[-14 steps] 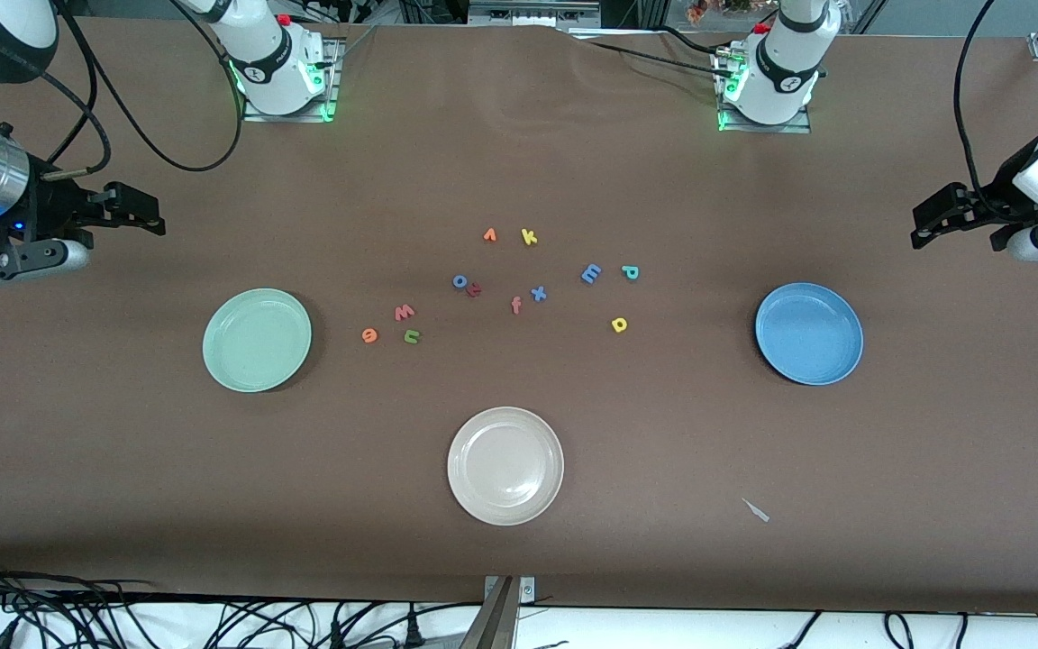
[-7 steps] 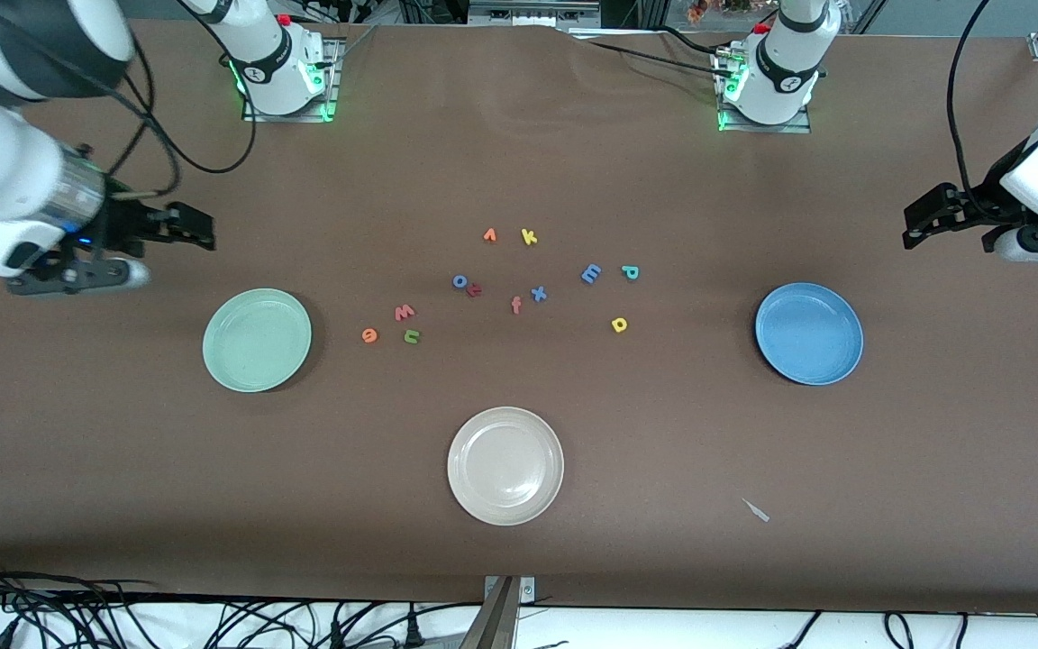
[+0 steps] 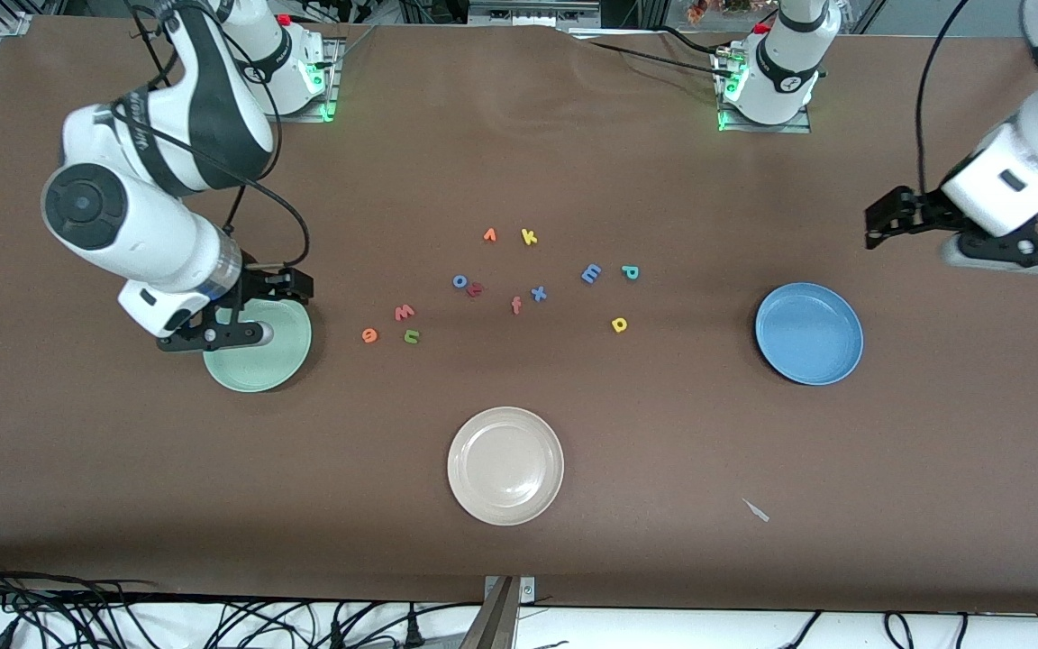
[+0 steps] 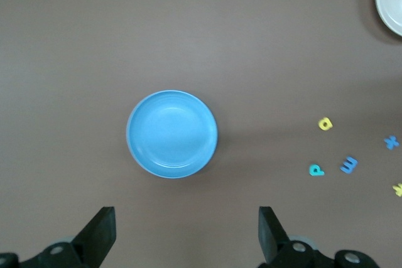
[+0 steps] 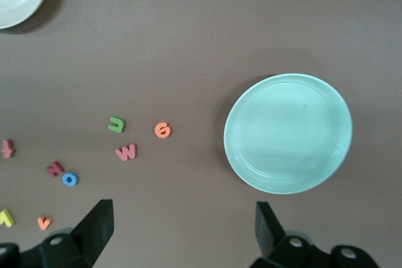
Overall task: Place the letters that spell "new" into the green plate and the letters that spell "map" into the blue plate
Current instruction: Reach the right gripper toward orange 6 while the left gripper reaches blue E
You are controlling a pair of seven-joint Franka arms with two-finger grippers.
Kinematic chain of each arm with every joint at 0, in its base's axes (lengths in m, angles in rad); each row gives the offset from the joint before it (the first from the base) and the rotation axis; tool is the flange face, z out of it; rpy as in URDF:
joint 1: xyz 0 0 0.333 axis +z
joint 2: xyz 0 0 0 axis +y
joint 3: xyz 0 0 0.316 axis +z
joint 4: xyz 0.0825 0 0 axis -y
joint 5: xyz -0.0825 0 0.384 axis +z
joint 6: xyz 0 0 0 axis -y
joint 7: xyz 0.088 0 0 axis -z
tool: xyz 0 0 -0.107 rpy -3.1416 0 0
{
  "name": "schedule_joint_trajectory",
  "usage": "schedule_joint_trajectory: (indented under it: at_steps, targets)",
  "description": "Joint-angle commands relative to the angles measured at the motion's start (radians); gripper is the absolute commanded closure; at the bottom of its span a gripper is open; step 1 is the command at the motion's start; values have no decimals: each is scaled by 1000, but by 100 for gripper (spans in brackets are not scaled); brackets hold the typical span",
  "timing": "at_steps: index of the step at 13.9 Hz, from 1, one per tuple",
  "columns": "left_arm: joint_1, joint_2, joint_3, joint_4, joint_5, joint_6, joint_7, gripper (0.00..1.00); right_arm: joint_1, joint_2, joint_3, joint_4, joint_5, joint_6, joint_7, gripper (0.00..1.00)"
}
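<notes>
Three plates are counted: the green plate (image 3: 258, 361) under the open, empty right tool (image 3: 289, 287), the blue plate (image 3: 809, 333) near the open left tool (image 3: 884, 221), one cream plate (image 3: 505, 466). Twelve letters are scattered on the surface between both tools.

Letters (image 3: 519, 284) between two plates (image 3: 257, 361)

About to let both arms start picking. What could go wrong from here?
The green n, orange e and w sit close together, so the open right gripper, over the green plate, may nudge a neighbour. The blue m lies near a blue x, an easy mix-up for the open left gripper.
</notes>
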Motion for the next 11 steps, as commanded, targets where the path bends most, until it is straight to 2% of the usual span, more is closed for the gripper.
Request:
schedule_joint_trajectory:
  at_steps: [1,4,7,9,11]
  targets:
    - [-16,45,-62,10,-29,-8,7,0,-1,-40,49,-150,13,157,136,0]
    - [-16,111,-174,7,-29,49,14,0,0,-41,75,-279,7,349,208,0]
    - [-18,171,-267,-5,-26,110,9,0,8,-21,78,-337,7,447,228,1]
    - [-33,217,-306,-16,-17,164,7,0,35,-7,78,-381,7,516,286,1]
    - [-71,248,-311,-62,-12,248,7,0,62,33,78,-418,4,611,326,1]
